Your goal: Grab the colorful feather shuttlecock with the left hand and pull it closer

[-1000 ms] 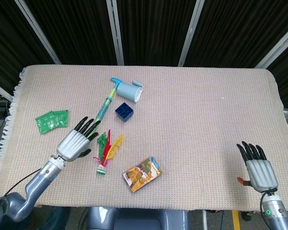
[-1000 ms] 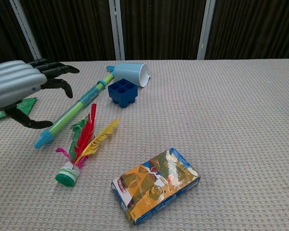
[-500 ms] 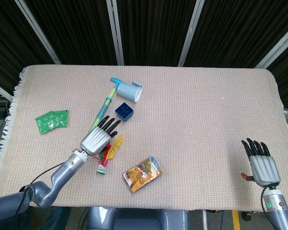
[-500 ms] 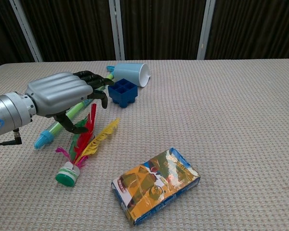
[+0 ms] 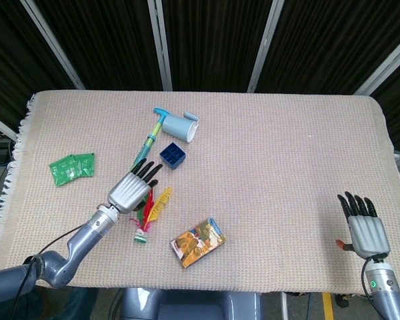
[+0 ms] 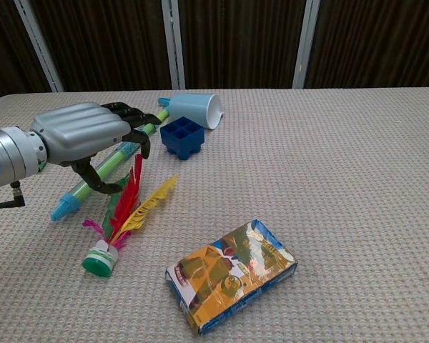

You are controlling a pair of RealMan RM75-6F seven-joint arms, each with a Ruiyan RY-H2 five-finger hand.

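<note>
The colorful feather shuttlecock (image 5: 149,212) (image 6: 121,218) lies on the cloth, its green and white base toward the front edge and its red, yellow, green and pink feathers fanning away. My left hand (image 5: 131,189) (image 6: 82,134) hovers just above the feather tips, fingers spread and slightly curled, holding nothing. In the chest view its thumb hangs down beside the red feather. My right hand (image 5: 364,229) rests open near the front right edge, far from the shuttlecock.
A green and blue tube toy (image 5: 147,145) (image 6: 93,177) lies under and behind my left hand. A blue block (image 5: 173,157) (image 6: 181,136) and a light blue cup (image 5: 181,127) (image 6: 194,110) sit beyond it. A printed box (image 5: 197,241) (image 6: 232,275) lies front right of the shuttlecock; green packets (image 5: 71,167) lie left.
My left hand swung right from beside the tube toy to over the shuttlecock's feathers, then eased back slightly. The shuttlecock has not moved. My right hand drifted a little away from the front edge.
</note>
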